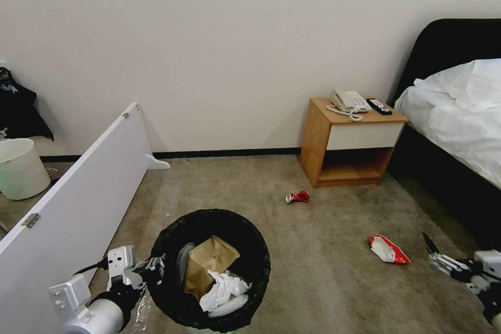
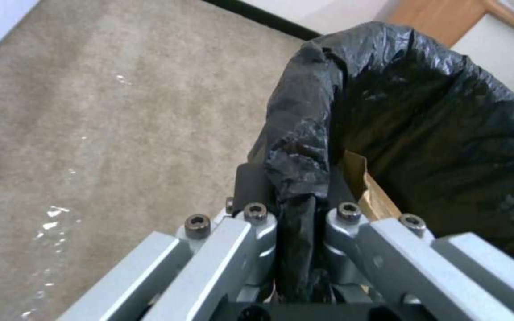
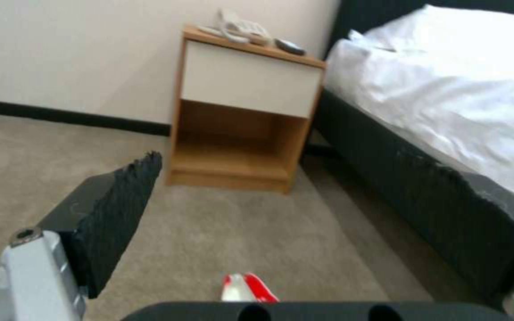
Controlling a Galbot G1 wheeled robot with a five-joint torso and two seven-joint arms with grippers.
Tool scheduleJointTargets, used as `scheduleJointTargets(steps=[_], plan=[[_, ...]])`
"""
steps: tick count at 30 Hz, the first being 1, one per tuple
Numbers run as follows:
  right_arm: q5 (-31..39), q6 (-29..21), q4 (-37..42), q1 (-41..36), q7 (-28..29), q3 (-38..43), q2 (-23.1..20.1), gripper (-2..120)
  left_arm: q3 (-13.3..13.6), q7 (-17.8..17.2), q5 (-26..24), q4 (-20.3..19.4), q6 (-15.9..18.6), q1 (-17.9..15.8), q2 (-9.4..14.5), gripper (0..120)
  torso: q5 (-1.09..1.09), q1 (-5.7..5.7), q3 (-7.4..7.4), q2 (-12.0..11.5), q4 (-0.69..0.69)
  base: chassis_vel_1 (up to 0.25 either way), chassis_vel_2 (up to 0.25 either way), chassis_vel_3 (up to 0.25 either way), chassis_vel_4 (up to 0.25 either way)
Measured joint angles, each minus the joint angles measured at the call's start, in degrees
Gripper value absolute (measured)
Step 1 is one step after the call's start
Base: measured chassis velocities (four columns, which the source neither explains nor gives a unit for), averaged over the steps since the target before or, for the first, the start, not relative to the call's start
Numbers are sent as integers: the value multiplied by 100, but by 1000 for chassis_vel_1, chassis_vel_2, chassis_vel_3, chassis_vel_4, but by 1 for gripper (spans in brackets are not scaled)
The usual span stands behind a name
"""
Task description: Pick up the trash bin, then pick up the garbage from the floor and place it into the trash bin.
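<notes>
Beige carpet floor (image 1: pixel 323 271) runs to the wall, and the bed (image 1: pixel 459 115) is cut off at the right edge. Low in the head view sits the trash bin (image 1: pixel 245 250), its base out of frame, the black liner hiding the white wall; inside lie a brown paper bag (image 1: pixel 209 261) and crumpled tissue (image 1: pixel 224 287), with something pale half buried beneath. Left claw (image 2: pixel 301 209) is clamped tight on the bin's rim, liner bunched between its fingers. Right claw (image 1: pixel 436 255) hovers low by the bed, spread wide, holding nothing. Just beside it lies the red-white snack packet (image 1: pixel 389 249); farther off, near the nightstand (image 1: pixel 355 141), the crushed red can (image 1: pixel 297 197).
</notes>
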Motion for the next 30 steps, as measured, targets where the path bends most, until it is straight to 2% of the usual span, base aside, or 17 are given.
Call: scheduleJointTargets(steps=[4,14,20,30], plan=[[-15,177,-66,-90,31,198,428,100,18,60,223,0,5,93,-26,4,-1,0,0,0,1,0,0,0,0],[-261,529,-281,-208,8,140,1047,100,34,102,235,0,-21,75,-63,4,1,0,0,-1,-1,0,0,0,0],[-383,721,-441,-144,-76,24,1246,100,33,106,232,0,-27,75,-63,4,0,0,0,-1,0,0,0,0,0],[-344,937,-598,-57,-319,-27,1299,100,20,107,219,0,-34,115,-65,4,0,0,1,-1,0,0,0,0,0]])
